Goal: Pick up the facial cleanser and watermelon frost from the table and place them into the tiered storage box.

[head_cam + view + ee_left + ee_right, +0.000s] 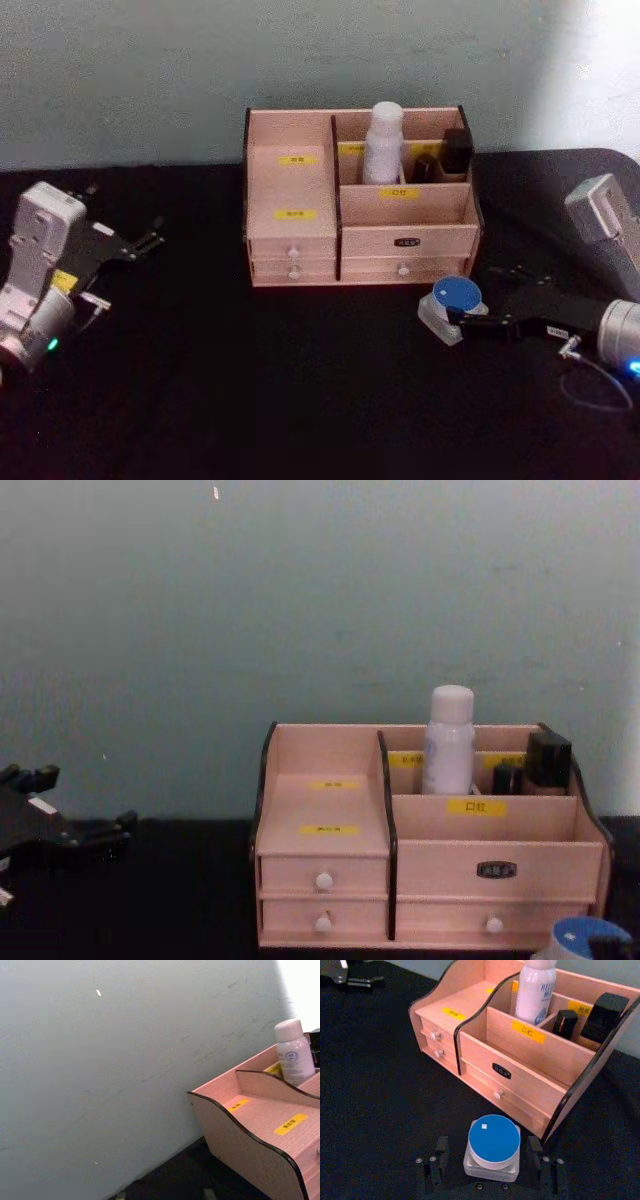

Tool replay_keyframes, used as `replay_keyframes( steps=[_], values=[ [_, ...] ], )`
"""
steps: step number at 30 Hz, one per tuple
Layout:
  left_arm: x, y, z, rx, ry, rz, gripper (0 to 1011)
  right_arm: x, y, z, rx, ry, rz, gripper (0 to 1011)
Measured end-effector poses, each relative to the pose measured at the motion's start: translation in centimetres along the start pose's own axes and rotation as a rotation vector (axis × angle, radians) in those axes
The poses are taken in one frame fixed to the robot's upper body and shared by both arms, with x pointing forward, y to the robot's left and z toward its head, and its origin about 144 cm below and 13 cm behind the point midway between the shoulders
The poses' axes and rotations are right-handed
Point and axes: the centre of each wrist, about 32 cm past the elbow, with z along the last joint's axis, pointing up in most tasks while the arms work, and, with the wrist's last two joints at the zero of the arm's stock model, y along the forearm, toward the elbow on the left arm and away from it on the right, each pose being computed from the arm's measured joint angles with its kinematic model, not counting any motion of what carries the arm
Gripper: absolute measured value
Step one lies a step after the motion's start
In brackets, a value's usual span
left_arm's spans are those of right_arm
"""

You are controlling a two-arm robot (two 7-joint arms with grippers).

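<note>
We find the storage box (295, 235) at the back of the black table (250, 400), the white cleanser bottle (384, 140) already upright in its rear right compartment. The blue-lidded jar (455, 300) sits lid-up on the table just before the box's right front corner. The right gripper (487, 1147) straddles it, jaws spread, one finger each side. The left gripper (120, 265) rests well apart at the left, jaws spread.

Yellow label (527, 1031) reading 口红 on tiered storage box (535, 1060) divider, other labels unreadable, facial cleanser (535, 990) print partly readable
</note>
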Motion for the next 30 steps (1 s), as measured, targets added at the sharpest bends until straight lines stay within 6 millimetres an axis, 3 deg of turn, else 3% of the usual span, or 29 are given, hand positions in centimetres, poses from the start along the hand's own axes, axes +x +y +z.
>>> replay_keyframes(
  steps=[30],
  values=[
    [0.0,0.0,0.0,0.0,0.0,0.0,1001,1.2,3.2,-0.9,-0.031,0.001,0.007,1000]
  ],
)
